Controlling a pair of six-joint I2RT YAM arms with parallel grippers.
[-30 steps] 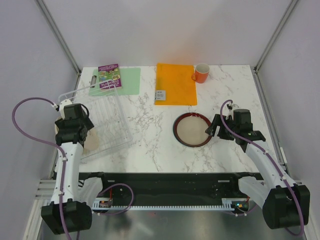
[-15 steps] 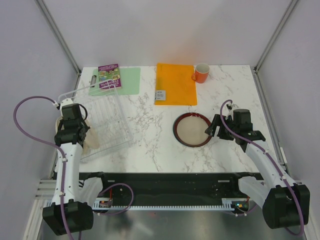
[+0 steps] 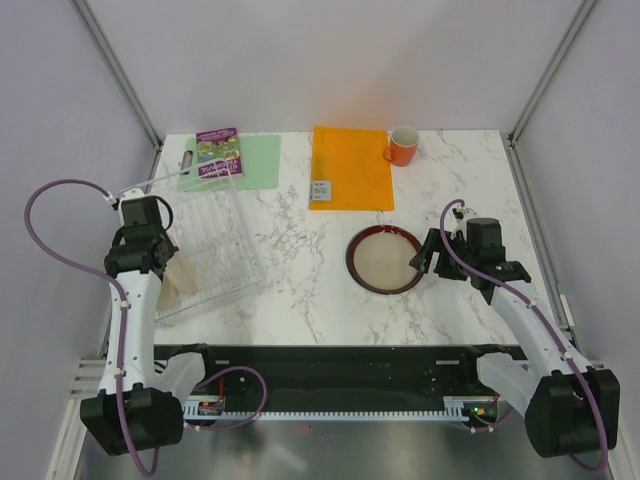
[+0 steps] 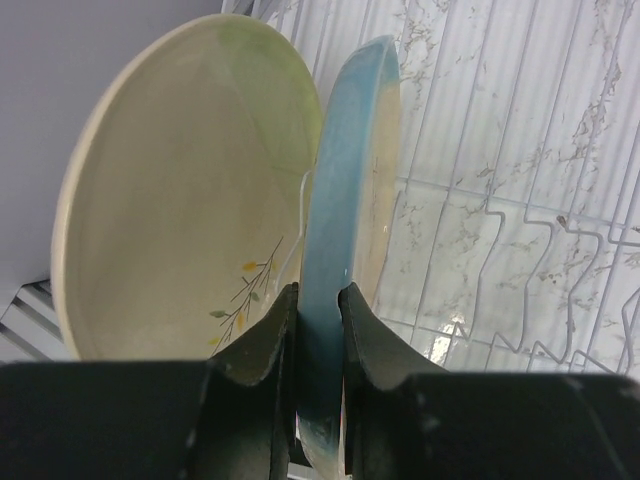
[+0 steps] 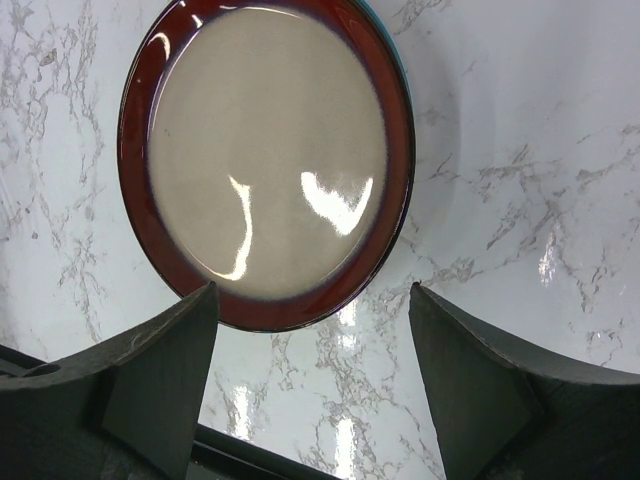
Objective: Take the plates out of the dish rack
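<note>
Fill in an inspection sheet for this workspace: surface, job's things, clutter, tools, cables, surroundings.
Surface: white marble table.
Job's things: dish rack at left, holding the blue and beige plate and the cream sprig plate upright; red-rimmed beige plate flat on the table at right.
Clutter: orange mat, orange mug, green mat with a booklet on it, along the far edge.
Tools: left tool shut on the blue and beige plate's rim; right tool open over the red-rimmed beige plate, holding nothing.
Cables: a purple cable loops off each arm, clear of the plates.
Surroundings: pale walls, metal frame posts.
</note>
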